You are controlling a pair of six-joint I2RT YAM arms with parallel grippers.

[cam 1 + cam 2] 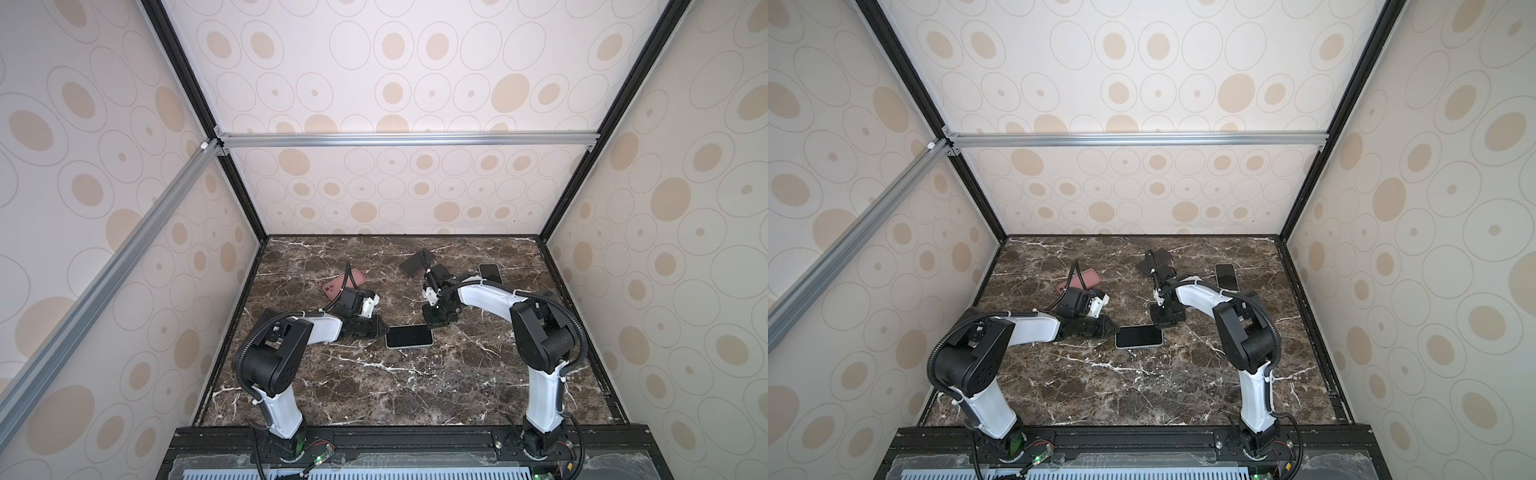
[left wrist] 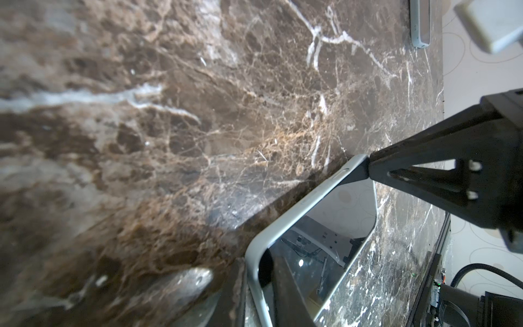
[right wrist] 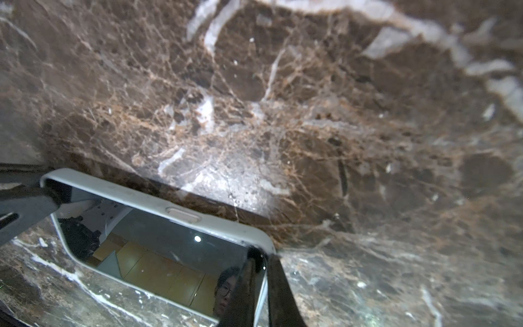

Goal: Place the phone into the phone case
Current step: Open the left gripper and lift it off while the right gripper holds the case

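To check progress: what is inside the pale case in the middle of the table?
A phone fills the pale case, dark screen up. The left hand grips one end, the right hand presses a corner. Those spots and the case floor are covered.

left arm (image 1: 286, 353), right arm (image 1: 540, 340): white link shells, black joint housings | cables (image 1: 249, 353): black, corrugated, looped along each arm, white zip ties (image 1: 256, 402) | left claw (image 1: 385, 330), right claw (image 1: 432, 326): black, triangular cut-outs | bases (image 1: 286, 440) at 7 and 5 o'clock: black, green lights beside
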